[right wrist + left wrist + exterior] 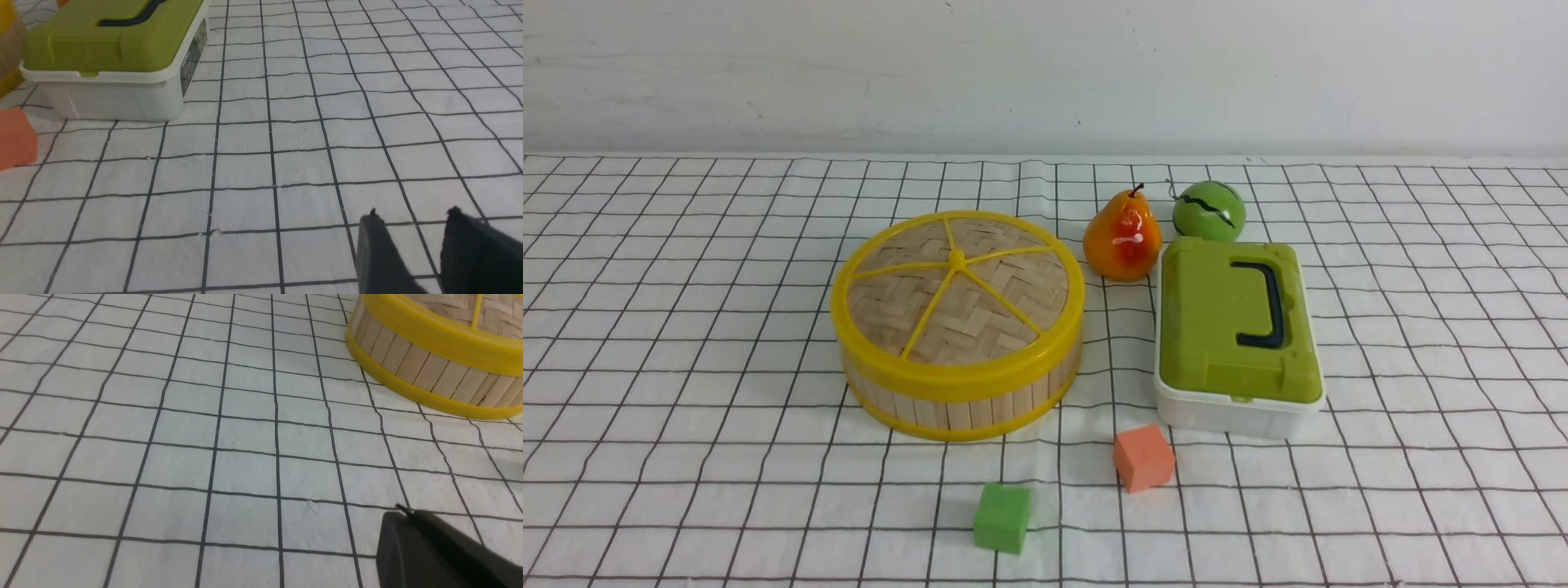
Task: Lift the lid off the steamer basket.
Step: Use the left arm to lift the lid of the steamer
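1. Front view: The lid (1013,294), a woven bamboo disc with yellow rim and spokes, is being borne by the steamer basket (964,412), seated flat on its top. The basket is being supported by the grid-patterned table surface (711,392), left of the middle. To its right, a red-orange pear (1123,237) is being seen near a green striped ball (1209,212). The white box (1225,415) is being covered by a green lid with a dark handle (1278,306), in front of the ball. Nearer the camera, a salmon block (1143,457) and a green block (1002,517) are being shown well apart, in front of the box and basket respectively. No claw is being shown here.

2. Left wrist view: Part of the lidded basket is being shown, its slatted wall and yellow rims visible. The left gripper (402,510) is being seen clenched, its fingertips together, well apart from the basket.

3. Right wrist view: The right gripper (412,212) is being seen released, its fingertips apart above the table surface. The box and part of the salmon block are being shown, with a slice of the basket being cut off by the picture's edge.
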